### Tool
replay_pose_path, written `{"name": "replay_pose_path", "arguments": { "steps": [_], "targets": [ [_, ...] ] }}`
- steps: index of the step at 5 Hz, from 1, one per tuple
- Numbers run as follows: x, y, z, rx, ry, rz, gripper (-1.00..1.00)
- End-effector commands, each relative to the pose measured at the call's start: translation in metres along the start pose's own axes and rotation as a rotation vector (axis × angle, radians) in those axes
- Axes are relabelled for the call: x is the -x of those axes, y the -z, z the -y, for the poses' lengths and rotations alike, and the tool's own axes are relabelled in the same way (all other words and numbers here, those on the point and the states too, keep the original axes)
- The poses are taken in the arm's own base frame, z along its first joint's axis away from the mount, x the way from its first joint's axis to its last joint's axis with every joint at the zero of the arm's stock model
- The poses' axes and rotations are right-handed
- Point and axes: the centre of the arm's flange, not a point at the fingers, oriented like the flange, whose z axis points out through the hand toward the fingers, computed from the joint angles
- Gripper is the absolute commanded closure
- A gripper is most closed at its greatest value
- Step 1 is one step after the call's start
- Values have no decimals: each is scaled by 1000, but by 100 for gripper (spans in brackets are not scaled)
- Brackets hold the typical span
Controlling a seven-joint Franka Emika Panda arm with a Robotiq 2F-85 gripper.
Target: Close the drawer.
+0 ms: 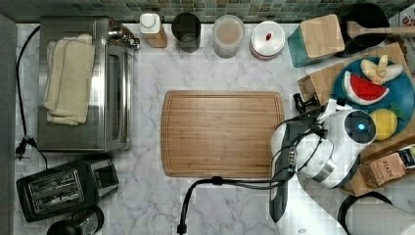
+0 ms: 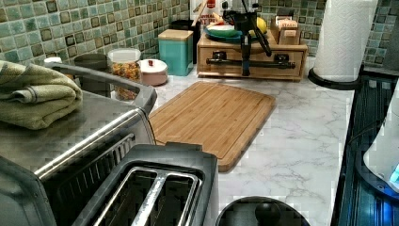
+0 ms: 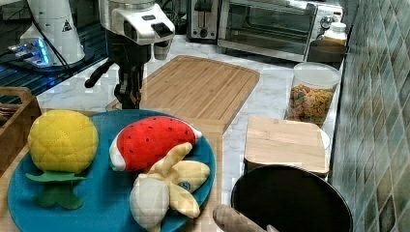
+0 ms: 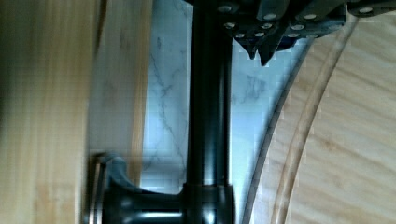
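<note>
Bamboo drawer [image 2: 249, 66] sits under the fruit plate [image 2: 221, 32], front looking flush (we judge it shut or nearly) | end effector [image 2: 245, 68] at the black bar handle [image 4: 208, 112]; its fingers are all but closed | left: perhaps a final nudge, then retreat

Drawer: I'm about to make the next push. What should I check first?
1. Gripper lined up with the handle: ok, it hangs right in front of the black bar.
2. Drawer fully in: cannot tell; the left view shows its front about flush.
3. Cutting board clear of the drawer front: ok, bare countertop lies between them.
4. Plate on the wooden top out of the arm's way: ok.
</note>
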Motion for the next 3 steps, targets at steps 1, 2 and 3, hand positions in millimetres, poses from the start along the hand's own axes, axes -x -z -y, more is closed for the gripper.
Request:
{"name": "replay_pose_path", "arguments": {
  "steps": [1,2,3],
  "targets": [
    [16,162,-117,368,-6,-258,100],
    [15,162,-117,368,-7,-259,100],
    [15,162,-117,368,-6,-259,100]
  ]
}}
